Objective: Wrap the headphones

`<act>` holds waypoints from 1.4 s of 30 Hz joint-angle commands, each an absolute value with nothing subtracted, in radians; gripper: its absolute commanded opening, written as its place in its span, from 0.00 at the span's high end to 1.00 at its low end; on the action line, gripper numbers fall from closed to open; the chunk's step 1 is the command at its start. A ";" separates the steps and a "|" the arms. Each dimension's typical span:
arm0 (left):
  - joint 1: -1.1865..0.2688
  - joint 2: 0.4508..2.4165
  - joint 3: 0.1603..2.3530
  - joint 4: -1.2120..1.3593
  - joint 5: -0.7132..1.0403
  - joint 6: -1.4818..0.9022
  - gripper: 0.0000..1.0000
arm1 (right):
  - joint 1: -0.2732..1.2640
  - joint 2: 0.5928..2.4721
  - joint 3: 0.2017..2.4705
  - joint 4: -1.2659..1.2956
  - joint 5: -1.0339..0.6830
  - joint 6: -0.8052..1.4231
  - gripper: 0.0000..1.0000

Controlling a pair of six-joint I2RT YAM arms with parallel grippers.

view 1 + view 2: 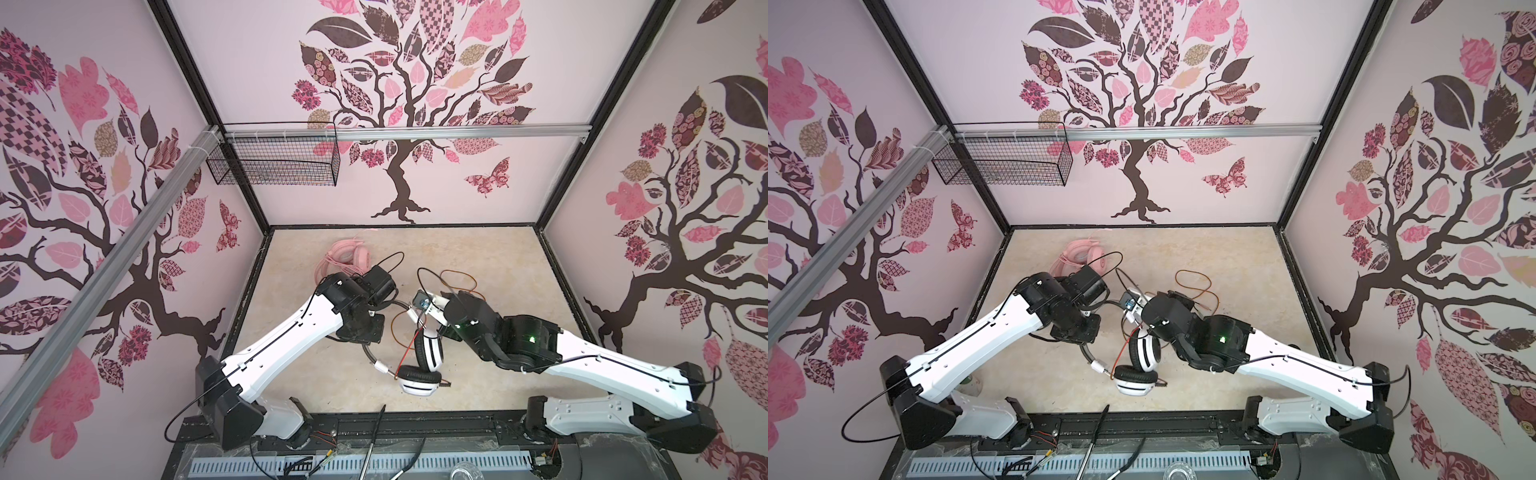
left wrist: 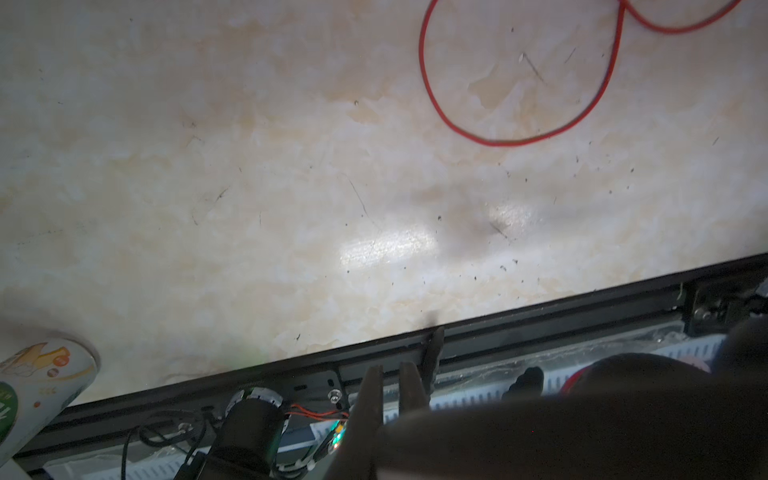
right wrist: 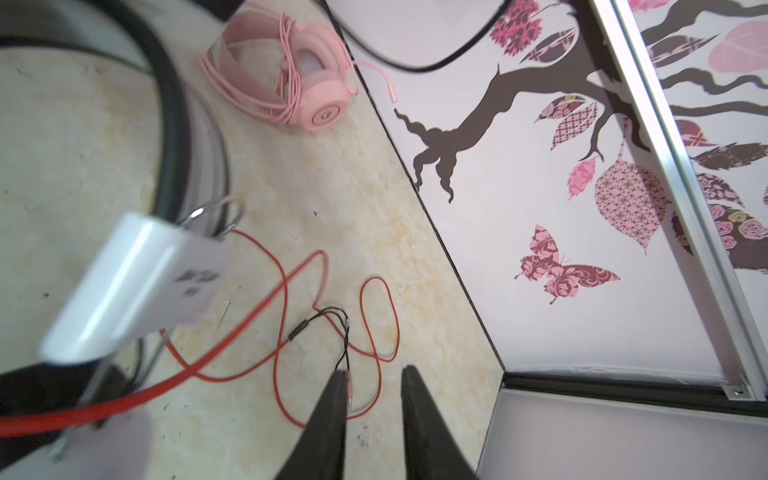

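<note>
The white-and-black headphones [image 1: 420, 379] stand in the middle of the table, earcups toward the front. Their black headband [image 3: 170, 104] arches up to my left gripper [image 2: 390, 372], which is shut on it; the band blurs across that wrist view. The orange-red cord [image 1: 457, 279] lies in loose loops behind my right gripper [image 3: 374, 374]. That gripper is open well above the table, and the cord's plug [image 3: 348, 384] lies by one finger, not clamped. More cord [image 2: 498, 143] loops near the earcups. The pink headphones [image 1: 345, 258] lie at the back left, cord bundled round them [image 3: 291, 79].
A black wire basket [image 1: 274, 162] hangs on the back wall at the left. A printed cup [image 2: 37, 386] stands near the front left edge. Black rail and loose cables [image 1: 374, 440] run along the front. Walls close in the table on three sides.
</note>
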State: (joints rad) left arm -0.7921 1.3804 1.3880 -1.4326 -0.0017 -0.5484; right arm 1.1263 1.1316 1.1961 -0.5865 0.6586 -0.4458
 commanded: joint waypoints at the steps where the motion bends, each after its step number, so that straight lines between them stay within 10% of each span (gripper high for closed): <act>1: -0.795 1.315 1.354 -1.424 0.069 -0.515 1.00 | 1.066 1.091 1.201 -0.512 0.525 -0.416 0.67; 8: -0.795 1.301 1.382 -1.453 0.081 -0.543 1.00 | 0.968 1.107 1.176 -0.487 0.416 -0.279 0.66; 17: -0.754 1.367 1.618 -1.530 0.084 -0.593 1.00 | 0.452 1.040 0.838 -0.234 -0.269 0.202 0.61; 27: -0.553 1.400 1.780 -1.521 0.275 -0.618 1.00 | 0.449 1.169 0.520 0.262 -0.410 0.318 0.57; 42: -0.549 1.506 2.010 -1.548 0.315 -0.634 1.00 | 0.450 1.461 0.638 0.417 -0.341 0.185 0.57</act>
State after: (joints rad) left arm -0.5514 1.5024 1.9446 -1.5604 0.2604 -0.6289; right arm 0.4503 1.4315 0.6029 0.3614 -0.3740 0.2214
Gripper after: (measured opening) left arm 0.084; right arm 0.431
